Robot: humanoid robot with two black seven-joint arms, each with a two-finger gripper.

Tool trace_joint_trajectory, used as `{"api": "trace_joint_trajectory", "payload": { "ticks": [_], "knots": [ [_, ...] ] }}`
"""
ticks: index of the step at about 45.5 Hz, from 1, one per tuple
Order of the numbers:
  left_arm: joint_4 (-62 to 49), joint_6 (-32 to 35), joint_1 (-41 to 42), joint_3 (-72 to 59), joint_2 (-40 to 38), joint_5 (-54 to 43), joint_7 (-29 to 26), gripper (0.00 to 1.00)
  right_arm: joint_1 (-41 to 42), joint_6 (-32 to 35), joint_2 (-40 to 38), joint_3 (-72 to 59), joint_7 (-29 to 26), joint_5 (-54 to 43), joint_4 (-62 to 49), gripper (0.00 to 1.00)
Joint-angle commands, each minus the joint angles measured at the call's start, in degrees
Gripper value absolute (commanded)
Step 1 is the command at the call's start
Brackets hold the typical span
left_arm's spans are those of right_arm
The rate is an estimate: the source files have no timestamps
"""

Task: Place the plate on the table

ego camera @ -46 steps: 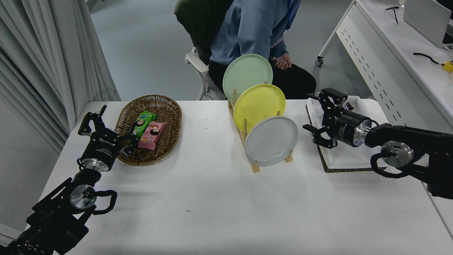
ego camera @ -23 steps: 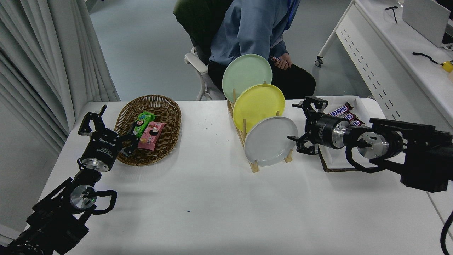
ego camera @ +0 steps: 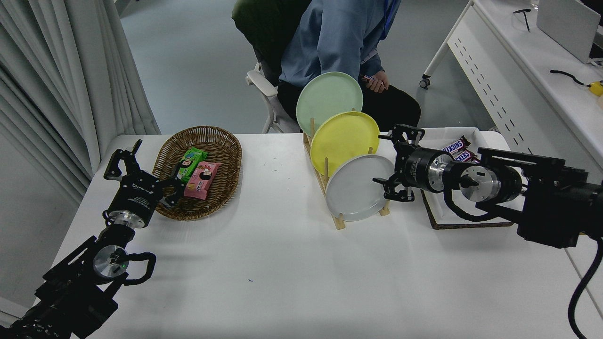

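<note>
**Tabletop inventory: grey plate in rack, right claw at its rim**

- Tabletop (ego camera: 292, 273): white, matte, rounded corners; carries the rack with its plates, the basket and the tray.
- Wooden rack (ego camera: 330, 197): stands near the tabletop's far middle, holding three plates on edge, each leaning back.
- Plate (ego camera: 355, 190): plain light grey, in the rack's nearest slot, lower edge seated between the pegs. Not lying on the tabletop.
- Yellow plate (ego camera: 344, 139): middle slot, partly overlapped by the grey one.
- Pale green plate (ego camera: 327, 96): rearmost slot.
- Right claw (ego camera: 392, 165): reaches in from the right, level with the grey plate's right rim; fingers spread apart, one above and one below the rim's edge, gripping nothing. Whether they touch the plate cannot be told.
- Left claw (ego camera: 143, 165): parked at the lower left beside the basket, fingers spread, empty.
- Wicker basket (ego camera: 169, 150): oval, at the far left; holds a green snack packet (ego camera: 192, 162) and a pink snack packet (ego camera: 202, 180) side by side.
- White tray (ego camera: 443, 209): behind the right arm, with Snickers bars (ego camera: 456, 148) at its far end.
- Person (ego camera: 334, 42): seated at the far side in a blue top, a hand (ego camera: 377, 84) holding a small wrapped item.
- Perforated white desk (ego camera: 518, 80): upper right, off the tabletop.
</note>
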Motion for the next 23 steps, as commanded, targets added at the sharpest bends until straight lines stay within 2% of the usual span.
{"api": "trace_joint_trajectory", "payload": {
  "ticks": [1,16,23],
  "knots": [
    [0.1,-0.1,0.0,0.0,0.0,0.0,0.0,1.00,0.2,-1.1,3.5,0.5,-0.2,-2.0,-5.5,1.00],
    [0.0,0.0,0.0,0.0,0.0,0.0,0.0,1.00,0.2,-1.0,5.5,1.1,-0.5,-3.0,-8.2,1.00],
    [0.1,0.0,0.0,0.0,0.0,0.0,0.0,1.00,0.1,-1.2,6.1,1.5,-1.6,-2.8,-8.4,0.93]
  ]
}}
